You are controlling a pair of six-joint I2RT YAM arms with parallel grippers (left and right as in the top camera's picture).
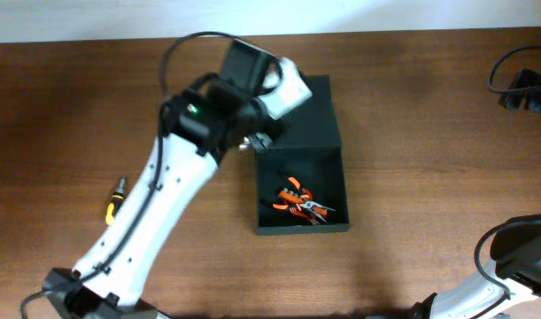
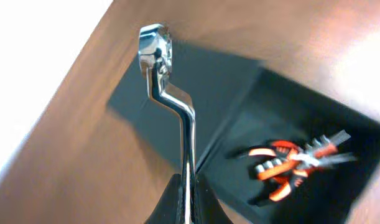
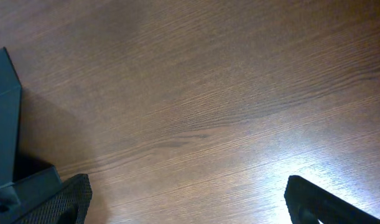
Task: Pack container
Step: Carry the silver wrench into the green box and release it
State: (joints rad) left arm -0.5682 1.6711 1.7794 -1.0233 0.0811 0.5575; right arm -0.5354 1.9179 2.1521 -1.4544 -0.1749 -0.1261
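Out toward the table's right edge, the right gripper (image 3: 183,200) hangs high over the brown wooden table (image 1: 429,177). Its fingers are spread wide with nothing between them. On the left side lies a small yellow-and-black screwdriver (image 1: 115,199), well apart from everything else. Mid-table sits the container (image 1: 298,167), a dark green-black matte rectangular box. It is open, with orange-handled pliers (image 1: 301,204) resting on its floor toward the near end. Beyond the box, its flat hinged lid (image 1: 310,120) lies folded back on the table. The left gripper (image 2: 187,188) hovers over the box's far-left corner, by the hinge line. It pinches the shaft of a polished chrome offset ring wrench (image 2: 188,143), whose head points away from the fingers.

The step in hand looks like carrying the wrench to the box. The next move calls for shifting it over the open floor beside the pliers, lowering it clear of the wall, then letting go. No brand, label or writing is legible anywhere.
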